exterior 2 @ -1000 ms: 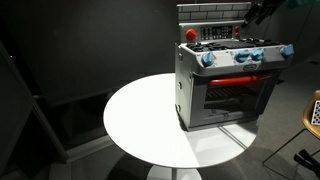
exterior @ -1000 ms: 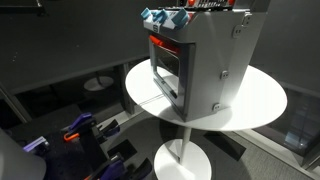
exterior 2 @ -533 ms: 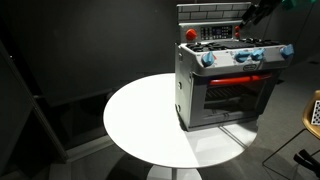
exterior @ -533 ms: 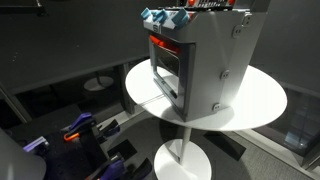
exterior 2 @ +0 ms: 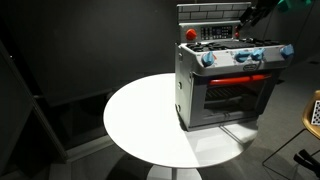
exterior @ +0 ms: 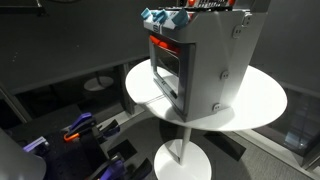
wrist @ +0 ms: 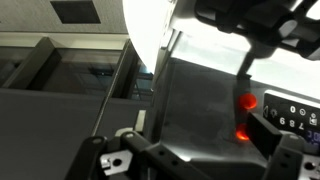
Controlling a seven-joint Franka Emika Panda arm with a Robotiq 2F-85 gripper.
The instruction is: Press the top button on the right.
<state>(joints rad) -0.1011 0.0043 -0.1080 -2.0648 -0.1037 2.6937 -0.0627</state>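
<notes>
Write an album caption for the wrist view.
Close over the toy stove, red button in sight, white table beyond.

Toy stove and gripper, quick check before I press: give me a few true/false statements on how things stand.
The toy stove stands upright on the round white table. True.
Its oven door hangs open. False: it is shut, with the red handle across the front.
The gripper is up by the stove's back panel. True.
The front knobs are green. False: the knobs are blue.
</notes>
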